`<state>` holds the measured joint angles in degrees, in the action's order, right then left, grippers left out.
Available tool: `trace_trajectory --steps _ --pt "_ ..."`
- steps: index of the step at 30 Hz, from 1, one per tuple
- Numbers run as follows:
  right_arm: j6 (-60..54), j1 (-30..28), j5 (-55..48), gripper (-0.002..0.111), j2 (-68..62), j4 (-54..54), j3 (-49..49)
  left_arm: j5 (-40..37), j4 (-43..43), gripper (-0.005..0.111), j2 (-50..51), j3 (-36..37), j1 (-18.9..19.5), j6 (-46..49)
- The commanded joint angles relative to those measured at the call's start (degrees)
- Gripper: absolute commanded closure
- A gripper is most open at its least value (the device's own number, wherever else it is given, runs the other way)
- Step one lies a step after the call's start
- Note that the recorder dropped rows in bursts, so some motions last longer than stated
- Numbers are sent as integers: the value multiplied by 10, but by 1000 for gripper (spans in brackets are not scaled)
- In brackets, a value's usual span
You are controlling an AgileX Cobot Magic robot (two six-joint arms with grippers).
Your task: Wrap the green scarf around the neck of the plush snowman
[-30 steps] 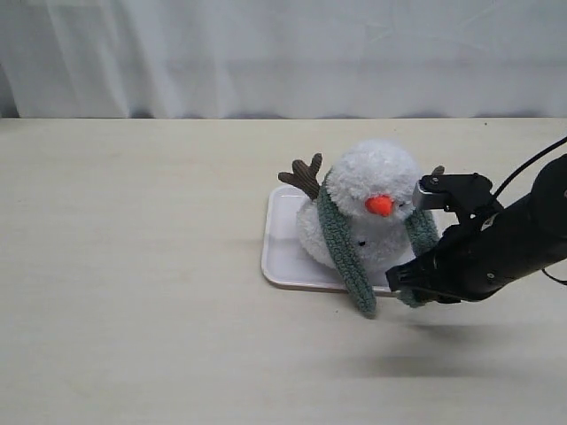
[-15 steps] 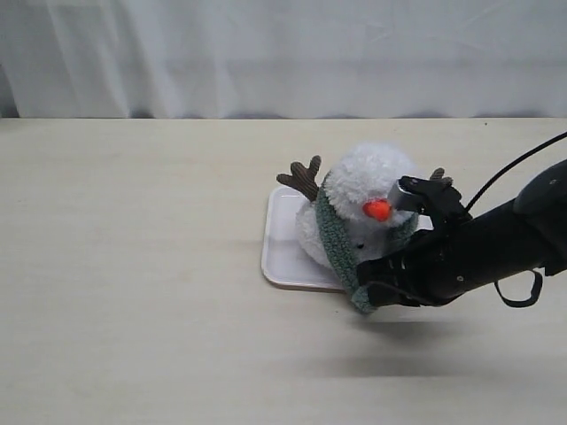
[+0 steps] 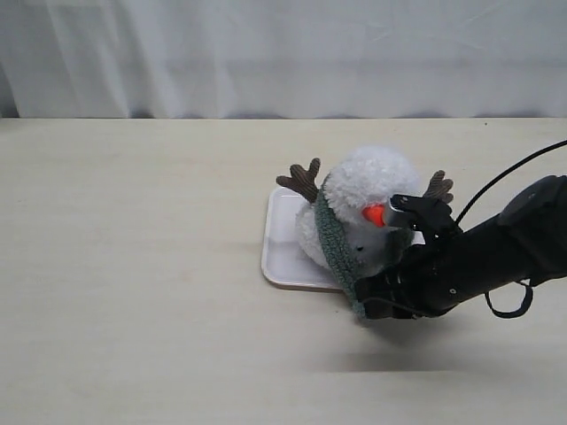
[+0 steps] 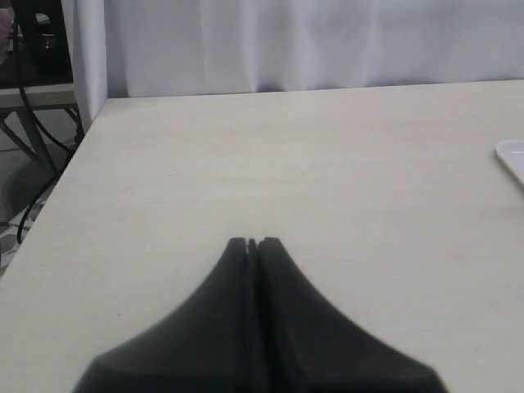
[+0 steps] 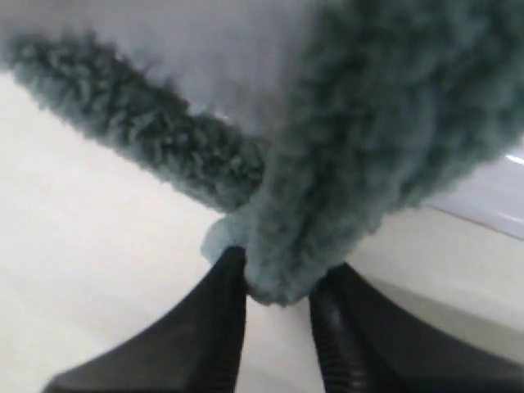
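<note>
Pale wooden table (image 3: 133, 266), white curtain (image 3: 266, 53) behind. Plush snowman (image 3: 372, 181) sits on white tray (image 3: 276, 252), right of centre. Green scarf (image 3: 332, 243) loops neck, one tail hanging down front. Right gripper (image 5: 277, 282) low before body, jaws narrowly apart, pinching other tail's end. That tail runs from neck down across front, meeting hanging tail. Left gripper (image 4: 252, 243) pressed together, empty, well apart. Right arm nearer.

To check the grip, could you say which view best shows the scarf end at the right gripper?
Right wrist view: the green scarf ends inside the right gripper. In the exterior view the arm hides that end; the left wrist view shows no scarf.
</note>
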<state>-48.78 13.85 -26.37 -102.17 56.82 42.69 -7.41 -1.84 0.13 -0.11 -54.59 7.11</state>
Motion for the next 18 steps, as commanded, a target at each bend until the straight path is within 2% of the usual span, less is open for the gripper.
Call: trace_trajectory --steps 1,4,11,15,18 --pt "-14 -3 -50 61 0 -1 -2 18 -8 107 -1 1 -1 0" --pt "-14 -3 -115 52 0 -1 -2 18 -8 107 -1 1 -1 0" --pt "-16 -3 -283 52 0 -1 -2 18 -8 107 -1 1 -1 0" --pt "-30 -3 -323 65 22 -1 -2 18 -8 107 -1 1 -1 0" --pt "-40 -3 -320 81 59 -1 -2 18 -8 107 -1 1 -1 0"
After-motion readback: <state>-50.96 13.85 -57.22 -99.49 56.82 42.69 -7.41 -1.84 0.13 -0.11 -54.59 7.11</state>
